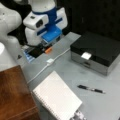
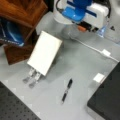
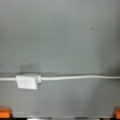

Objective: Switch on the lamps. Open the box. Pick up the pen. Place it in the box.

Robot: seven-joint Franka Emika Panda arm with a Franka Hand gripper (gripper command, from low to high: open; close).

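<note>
The box (image 1: 96,51) sits shut at the right of a front view, black lid down, nothing of its inside showing. The pen (image 1: 91,89) lies flat on the grey table (image 1: 67,67) just below it, open room all around. The gripper (image 1: 47,48) hovers at upper left above the white cable (image 3: 75,77); it is wide open.

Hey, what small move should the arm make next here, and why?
Probably lower the gripper onto the white inline switch on the cable: the wrist view looks right down at it, while the box is shut and the pen lies on the table.
</note>
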